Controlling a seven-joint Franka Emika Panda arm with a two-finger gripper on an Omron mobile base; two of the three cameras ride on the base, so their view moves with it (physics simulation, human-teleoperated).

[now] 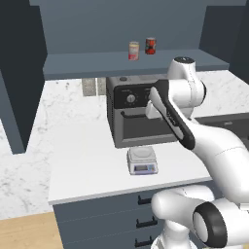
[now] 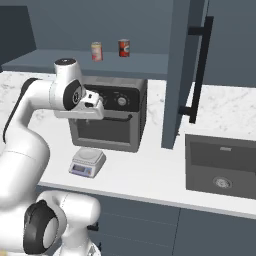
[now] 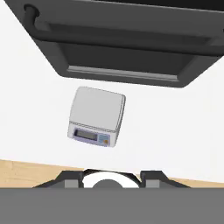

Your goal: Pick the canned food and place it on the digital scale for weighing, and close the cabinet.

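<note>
— Where's the can (image 1: 133, 50)?
— On the cabinet (image 2: 181, 70) shelf, beside a red can (image 1: 151, 45). Scale (image 3: 96, 116) sits on the worktop (image 1: 87, 160) before the oven (image 2: 110, 120).
— Claw?
— Can't tell its state.

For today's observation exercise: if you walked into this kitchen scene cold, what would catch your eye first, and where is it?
The big white robot arm dominates, rising in front of a dark toaster oven on the white counter. Just in front of the oven sits the small digital scale, its platter bare. Up in the open cabinet, the canned food stands beside a darker red can.
</note>
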